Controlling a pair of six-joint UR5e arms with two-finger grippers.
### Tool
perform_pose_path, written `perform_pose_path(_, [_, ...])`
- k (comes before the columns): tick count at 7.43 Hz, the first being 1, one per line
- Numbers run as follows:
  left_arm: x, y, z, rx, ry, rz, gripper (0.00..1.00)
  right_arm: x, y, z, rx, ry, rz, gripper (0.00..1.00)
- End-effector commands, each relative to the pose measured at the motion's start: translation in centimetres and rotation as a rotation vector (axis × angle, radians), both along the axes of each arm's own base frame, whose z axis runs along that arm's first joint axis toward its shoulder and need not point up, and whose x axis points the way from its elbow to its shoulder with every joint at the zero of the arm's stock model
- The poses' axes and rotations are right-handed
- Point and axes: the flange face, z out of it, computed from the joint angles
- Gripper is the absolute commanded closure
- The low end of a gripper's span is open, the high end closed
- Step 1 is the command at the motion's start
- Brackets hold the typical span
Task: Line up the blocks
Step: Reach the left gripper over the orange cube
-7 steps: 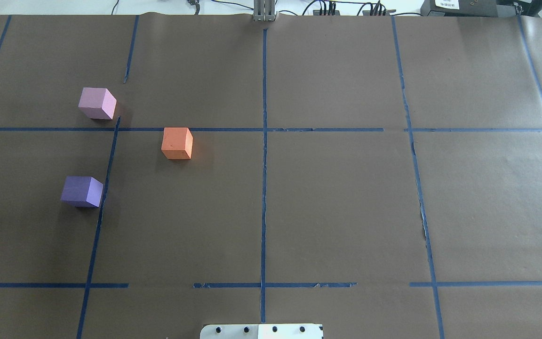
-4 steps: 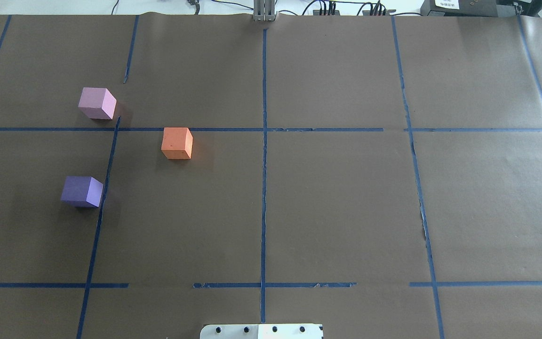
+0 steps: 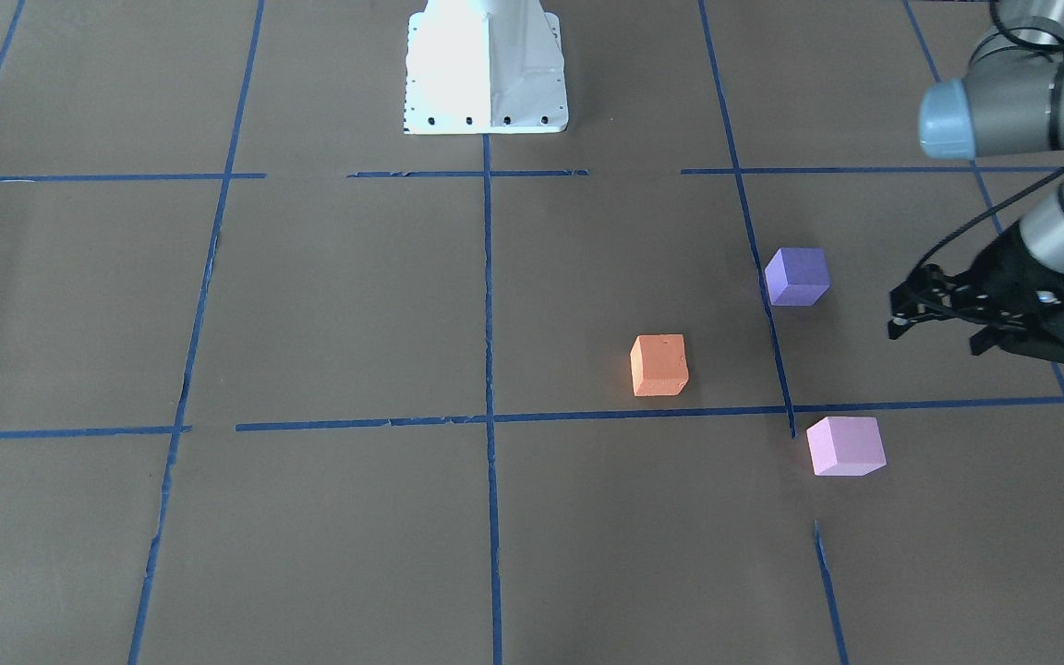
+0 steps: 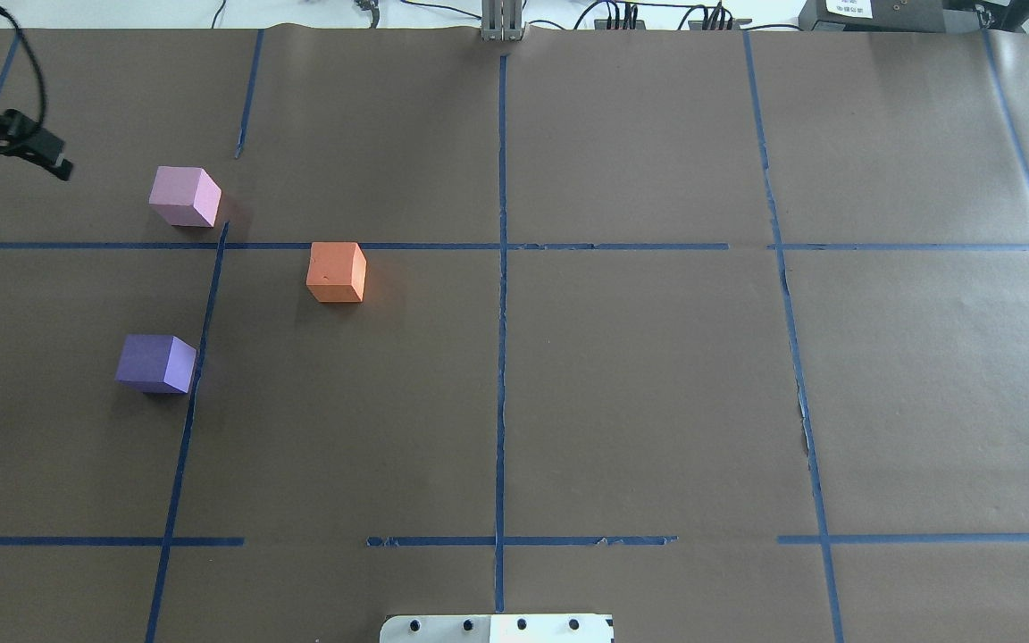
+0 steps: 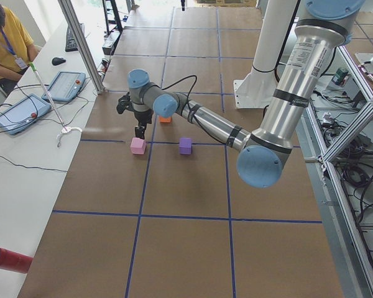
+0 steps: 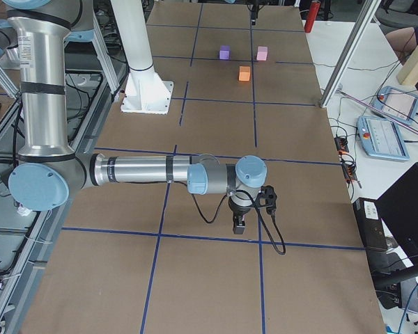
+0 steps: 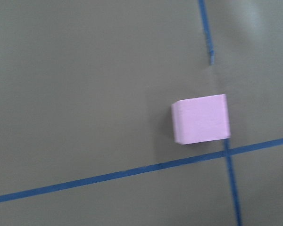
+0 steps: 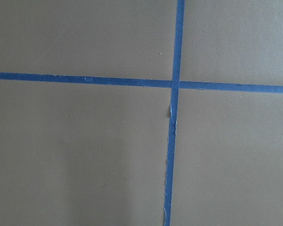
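Note:
Three cubes sit apart on the brown table on my left side. The pale pink-lilac block is farthest, the orange block nearer the middle, and the dark violet block closest to my base. The front view shows pink, orange and violet. My left gripper hovers above the table to the left of the pink block, is open and holds nothing; it also shows in the front view. The left wrist view shows the pink block. My right gripper is far off on the right side; I cannot tell whether it is open or closed.
Blue tape lines grid the brown paper. My white base stands at the table's near edge. In the exterior left view, an operator sits by a side table with tablets.
My left gripper has come into the overhead view at the far left, near the pink block. The three blocks have not moved.

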Motion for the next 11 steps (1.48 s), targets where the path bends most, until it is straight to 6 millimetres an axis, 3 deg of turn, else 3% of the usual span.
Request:
perform_pose_path(1, [12.5,2.5,-6.9,0.026,0.000,0.041,0.00,0.0,0.0,0.0,-0.003,0.000,0.001,0.00])
perform_pose_path(2, [14.7,3.0,-8.6,-0.020,0.006,-0.012,0.00,0.0,0.0,0.0,0.000,0.000,0.000,0.00])
perform_pose_path(3, [15.3,3.4,-8.8,-0.038,0.007,-0.019,0.00,0.0,0.0,0.0,0.000,0.000,0.000,0.00])
perform_pose_path(6, [20.9,2.9,-9.1,-0.159,-0.020,-0.080,0.01,0.0,0.0,0.0,-0.002,0.000,0.000,0.00])
perform_pose_path(9, [22.1,3.4,-8.8,-0.246,-0.023,-0.138,0.01,0.0,0.0,0.0,0.000,0.000,0.000,0.00])
perform_pose_path(11, [23.5,3.2,-7.3,-0.242,-0.016,-0.131,0.01,0.0,0.0,0.0,0.000,0.000,0.000,0.00])
